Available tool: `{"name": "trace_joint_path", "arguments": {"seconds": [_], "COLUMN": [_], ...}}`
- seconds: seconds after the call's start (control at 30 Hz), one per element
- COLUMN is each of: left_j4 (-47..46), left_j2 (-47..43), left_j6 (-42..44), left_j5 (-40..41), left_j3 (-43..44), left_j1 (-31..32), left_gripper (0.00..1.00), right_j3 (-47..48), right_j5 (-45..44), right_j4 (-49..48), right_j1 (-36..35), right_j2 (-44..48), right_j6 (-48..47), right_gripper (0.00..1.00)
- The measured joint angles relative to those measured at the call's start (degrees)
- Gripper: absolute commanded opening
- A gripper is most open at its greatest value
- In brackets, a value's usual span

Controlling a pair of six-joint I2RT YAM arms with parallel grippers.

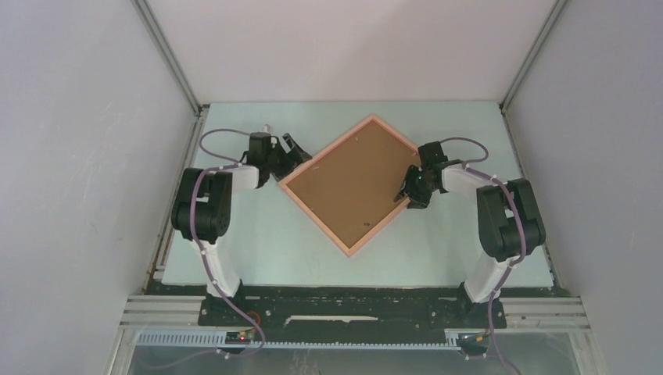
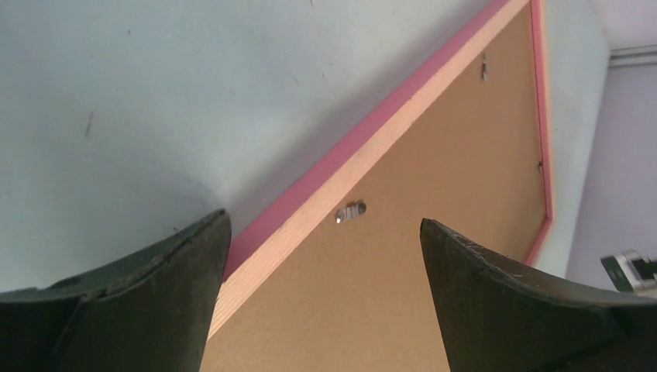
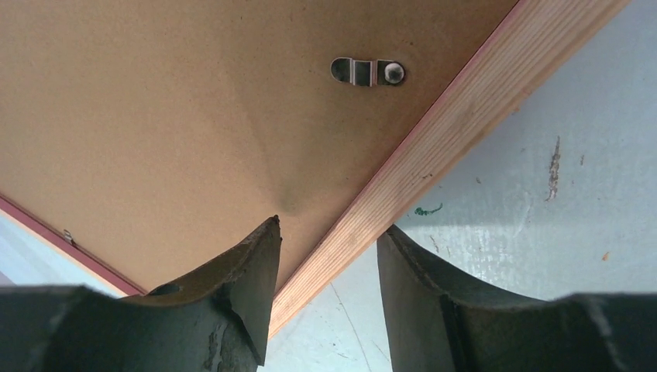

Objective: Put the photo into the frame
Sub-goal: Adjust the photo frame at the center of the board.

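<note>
At the right gripper (image 3: 329, 225): fingers (image 3: 248, 271) apart, astride the right rail of the frame (image 3: 434, 147), one tip over the backing board (image 3: 155, 116), the other over the table (image 3: 527, 232); close to both sides of the rail, no clamp to be seen. At the left gripper (image 2: 325, 221): fingers (image 2: 178, 271) spread wide, just above the left rail beside a small turn clip (image 2: 352, 211); nothing held.

Lies back-up and turned diamond-wise mid-table, between the two arms; carries the brown board in its recess. No sight of the photo; perhaps beneath the board, perhaps elsewhere; cannot tell.

Likely risks, by judgement: skewing or dragging so light a frame across the smooth table through a pinch on one rail alone; tilting it through a one-sided lift, with the board sliding out if not locked in; bowing the board, thin by the look, under a pressing tip.

Rail: pale straight-grained wood on the back, salmon-pink along the outer edge, thin and square-cut; board: matte brown fibre, flat and even; clip: small, shiny, oblong, one screw; table: pale green, smooth, lightly scuffed.
</note>
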State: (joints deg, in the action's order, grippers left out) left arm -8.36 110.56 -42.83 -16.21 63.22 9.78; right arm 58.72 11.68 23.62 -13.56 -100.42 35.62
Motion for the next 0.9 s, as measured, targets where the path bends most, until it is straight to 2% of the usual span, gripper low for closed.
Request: {"name": "trace_joint_path", "arguments": {"seconds": [0.1,0.27,0.4,0.73,0.9], "left_j4": [-8.2,-20.9,-25.9,-33.4,-27.0], "left_j2": [-3.1,-12.2,-18.1,-24.2,-26.9], "left_j6": [-1.8,-7.7,-10.0,-14.2,-13.1], "left_j5": [-0.8,-1.6,-0.3,4.5,3.8], "left_j3": [-7.2,-24.6,-33.6,-44.2,-43.9], "left_j1": [-0.5,-0.2,3.1,19.1,21.5], "left_gripper": [0.95,0.94,0.96,0.97,0.98], "right_j3": [1.3,2.1,2.8,3.3,6.2], "right_j5": [0.7,-0.1,-0.7,-2.1,0.6], "right_j4": [1.3,1.9,2.6,0.4,1.8], "right_j1": [0.3,0.9,2.4,9.9,11.7], "right_j2": [-0.9,-1.1,-1.3,-1.4,-2.6], "right_j6": [-1.9,-5.8,-8.3,-14.4,-14.1], "right_gripper": [0.57,0.6,0.62,0.71,0.69]}}
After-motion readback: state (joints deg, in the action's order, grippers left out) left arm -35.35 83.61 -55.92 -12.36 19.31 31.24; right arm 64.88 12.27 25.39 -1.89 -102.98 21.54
